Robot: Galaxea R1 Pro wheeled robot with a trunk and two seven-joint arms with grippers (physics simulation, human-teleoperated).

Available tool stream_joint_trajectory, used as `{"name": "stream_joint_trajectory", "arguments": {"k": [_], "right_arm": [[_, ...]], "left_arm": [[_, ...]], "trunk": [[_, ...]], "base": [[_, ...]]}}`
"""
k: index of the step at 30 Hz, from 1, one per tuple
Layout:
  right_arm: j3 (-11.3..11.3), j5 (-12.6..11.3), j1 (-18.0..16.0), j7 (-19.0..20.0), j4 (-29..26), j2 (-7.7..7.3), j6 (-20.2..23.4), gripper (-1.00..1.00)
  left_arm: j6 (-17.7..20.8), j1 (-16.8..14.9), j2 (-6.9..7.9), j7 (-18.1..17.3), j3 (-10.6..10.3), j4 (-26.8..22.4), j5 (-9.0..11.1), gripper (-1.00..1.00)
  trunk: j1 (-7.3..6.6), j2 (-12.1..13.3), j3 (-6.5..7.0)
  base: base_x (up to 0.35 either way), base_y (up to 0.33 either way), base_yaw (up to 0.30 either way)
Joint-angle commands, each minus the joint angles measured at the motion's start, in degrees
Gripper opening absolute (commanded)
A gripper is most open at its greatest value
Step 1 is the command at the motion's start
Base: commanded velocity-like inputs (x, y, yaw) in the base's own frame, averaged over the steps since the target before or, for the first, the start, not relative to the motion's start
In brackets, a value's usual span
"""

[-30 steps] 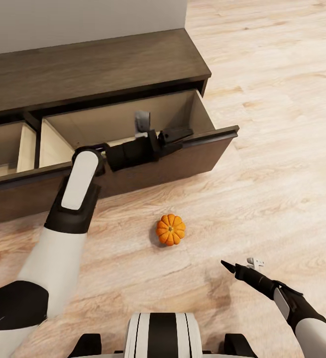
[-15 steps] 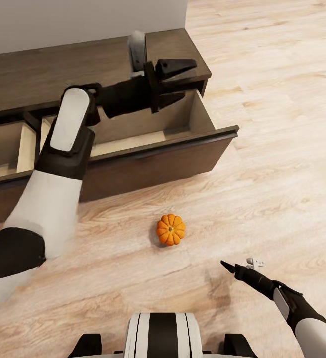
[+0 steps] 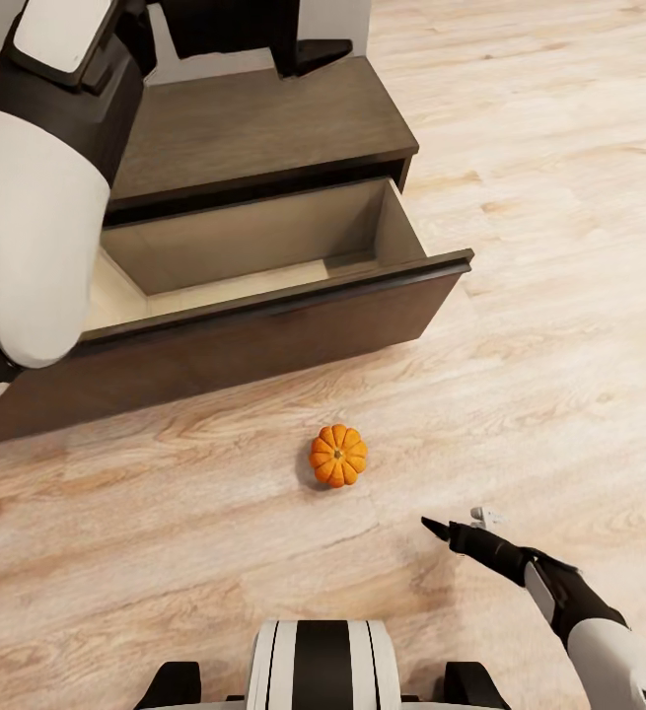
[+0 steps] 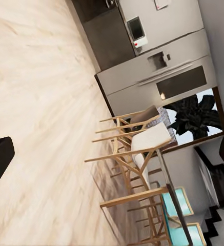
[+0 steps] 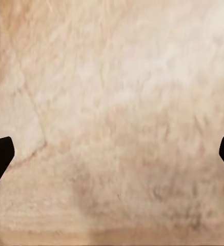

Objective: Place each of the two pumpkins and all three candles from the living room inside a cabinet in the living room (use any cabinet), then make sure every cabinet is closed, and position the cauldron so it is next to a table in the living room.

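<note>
The dark-brown cabinet [image 3: 253,123] runs along the wall, its right-hand drawer [image 3: 263,286] pulled well out over the wooden floor [image 3: 559,247], and the visible part of its pale lining is bare. The left arm [image 3: 36,197] is raised high above the cabinet top, and its end effector [image 3: 308,54] sits at the head view's upper edge; whether its jaws are parted cannot be told, though no load shows in it. Its wrist camera looks across the room at wooden dining chairs [image 4: 137,148] and a fridge [image 4: 158,56]. One pumpkin [image 3: 338,455] sits on the floor just in front of the open drawer, apart from both arms. The right end effector [image 3: 456,525] hovers low near the pumpkin on its right side, spread wide and empty, with bare floor between the two finger tips in its wrist view. The step in hand seems to be collecting this pumpkin: the right arm would need to shift over it, close on its ribbed sides, then lift it over the drawer front.
</note>
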Motion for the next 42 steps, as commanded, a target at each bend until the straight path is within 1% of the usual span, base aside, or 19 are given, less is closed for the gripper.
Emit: {"name": "stream_joint_trajectory", "arguments": {"k": [1,3,5,6,7,8,10,11,13,19,27,28,30,32,35,40,42], "right_arm": [[0.1,0.0,-0.9,0.1,1.0,0.54,1.8,1.0],[0.2,0.2,-1.7,0.3,2.7,0.92,3.3,1.0],[0.6,0.7,-2.2,0.6,3.4,1.25,4.0,1.0],[1.8,1.2,-2.4,1.0,3.5,1.41,4.1,1.0],[4.0,1.5,-2.6,1.2,3.3,1.49,4.1,1.0],[5.7,1.6,-2.6,1.2,3.1,1.56,4.1,1.0],[8.4,1.7,-2.7,1.1,2.5,1.73,4.0,1.0],[9.3,1.8,-2.7,1.0,2.2,1.77,4.0,1.0],[10.1,1.8,-2.7,0.9,1.9,1.82,4.0,1.0],[10.8,1.8,-2.7,0.4,1.2,1.92,4.3,1.0],[10.8,1.6,-2.7,1.1,0.9,1.89,4.3,1.0],[10.8,1.5,-2.7,1.5,0.9,1.87,4.3,1.0],[10.8,1.4,-2.7,5.3,0.9,1.85,4.3,1.0],[10.8,1.3,-2.7,7.3,1.0,1.88,4.3,1.0],[10.8,1.3,-2.7,8.1,1.0,1.86,4.3,1.0],[10.8,1.3,-2.7,9.9,0.8,1.88,4.3,1.0],[10.7,1.3,-2.7,10.2,0.7,1.89,4.3,1.0]], "left_arm": [[0.0,0.0,0.03,0.0,-0.1,-0.6,0.0,1.0],[0.0,0.1,0.09,0.0,-0.2,-1.9,0.0,1.0],[0.0,0.2,0.07,0.0,-0.2,-2.9,0.0,1.0],[0.0,0.2,0.01,0.0,-0.2,-3.3,0.0,1.0],[0.1,0.2,-0.01,0.0,-0.2,-3.5,0.0,1.0],[0.1,0.2,-0.03,0.0,-0.2,-3.6,0.0,1.0],[0.1,0.2,-0.04,-0.1,-0.2,-3.7,0.0,1.0],[0.1,0.3,-0.05,-0.1,-0.2,-3.7,0.0,1.0],[0.0,0.3,-0.09,-0.1,-0.2,-3.7,0.1,1.0],[0.1,0.3,-0.07,-0.1,-0.1,-4.6,0.1,1.0],[0.1,0.4,-0.13,-0.1,-0.1,-5.3,0.2,1.0],[0.1,0.4,-0.14,-0.1,-0.1,-5.4,0.2,1.0],[0.1,0.4,-0.28,-0.2,-0.1,-5.4,0.2,1.0],[0.1,0.4,-0.43,-0.2,-0.1,-5.6,0.2,1.0],[0.1,0.4,-0.44,-0.2,0.0,-6.4,0.2,1.0],[0.1,0.3,-0.42,-0.2,0.1,-9.3,0.3,1.0],[0.1,0.3,-0.42,-0.2,0.2,-10.0,0.3,1.0]], "trunk": [[0.0,0.0,0.0],[0.0,0.0,0.0],[0.0,0.0,0.0],[0.0,0.0,0.0],[0.0,0.0,0.0],[0.0,0.0,0.0],[0.0,0.0,0.0],[0.0,0.0,0.0],[0.0,0.0,0.0],[0.0,0.0,0.0],[0.0,0.0,0.0],[0.0,0.0,0.0],[0.0,0.0,0.0],[0.0,0.0,0.0],[0.0,0.0,0.0],[0.0,0.0,0.0],[0.05,0.0,-0.45]], "base": [[0.0,0.0,0.0],[0.0,0.0,0.0],[0.004,0.0,0.0],[0.095,-0.043,0.0],[0.173,-0.138,0.0],[0.203,-0.174,0.0],[0.228,-0.205,0.0],[0.242,-0.222,0.0],[0.248,-0.23,0.0],[0.228,-0.218,0.199],[0.037,-0.04,0.284],[0.004,-0.004,0.287],[0.001,-0.001,0.243],[0.0,0.0,0.099],[0.0,0.0,0.031],[0.0,0.0,0.005],[0.0,0.0,0.0]]}}
